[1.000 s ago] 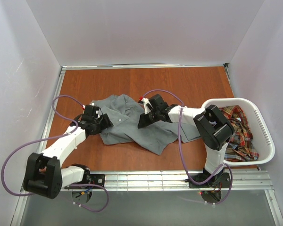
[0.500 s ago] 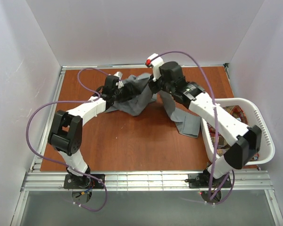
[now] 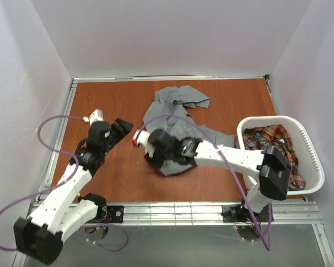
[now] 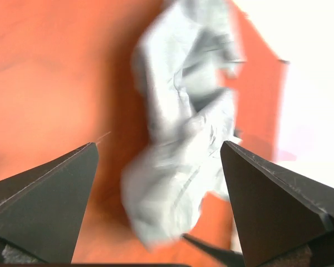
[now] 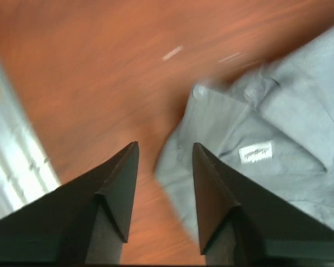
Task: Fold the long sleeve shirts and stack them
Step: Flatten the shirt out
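Over the near middle of the table (image 3: 117, 100), the right gripper (image 5: 164, 149) hangs high with its two fingers a little apart and nothing caught between them. Through the gap I see bare wood and the edge of the grey shirt (image 3: 178, 105). Just beside those fingers lie the shirt's collar (image 5: 300, 119) and a small white label (image 5: 255, 153).

Off to the left, the left gripper (image 3: 121, 127) is spread wide and empty above bare wood, well apart from the cloth; its wrist view is blurred, but the grey heap shows beyond the fingers.

The grey shirt lies crumpled, unfolded, in a rumpled band from the far middle of the table down to the right gripper, with one part trailing toward the white basket (image 3: 313, 153) at the right edge. The plaid shirt (image 3: 275, 146) sits bundled inside that basket.
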You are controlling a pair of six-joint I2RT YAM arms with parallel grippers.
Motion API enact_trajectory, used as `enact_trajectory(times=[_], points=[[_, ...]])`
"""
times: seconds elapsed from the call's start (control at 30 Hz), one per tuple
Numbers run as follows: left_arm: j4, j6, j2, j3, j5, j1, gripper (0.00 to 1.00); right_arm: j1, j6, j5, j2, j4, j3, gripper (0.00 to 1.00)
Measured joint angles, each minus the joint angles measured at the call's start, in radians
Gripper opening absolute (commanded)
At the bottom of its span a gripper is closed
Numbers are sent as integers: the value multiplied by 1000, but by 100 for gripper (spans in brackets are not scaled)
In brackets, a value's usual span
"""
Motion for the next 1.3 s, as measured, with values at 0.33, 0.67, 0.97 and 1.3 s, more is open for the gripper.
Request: enact_trajectory(times=[0.33, 0.67, 0.97, 1.3], points=[[-260, 78, -249, -88, -51, 3, 85, 75, 153, 71, -97, -91, -165, 60], [-150, 202, 264, 0, 170, -141, 82, -505, 351, 11, -231, -78, -430, 47], [-136, 249, 671, 352, -89, -488, 79, -690, 449, -169, -208, 37, -573, 46], [-268, 262, 935, 439, -298, -629, 69, -694, 470, -270, -175, 143, -618, 45]])
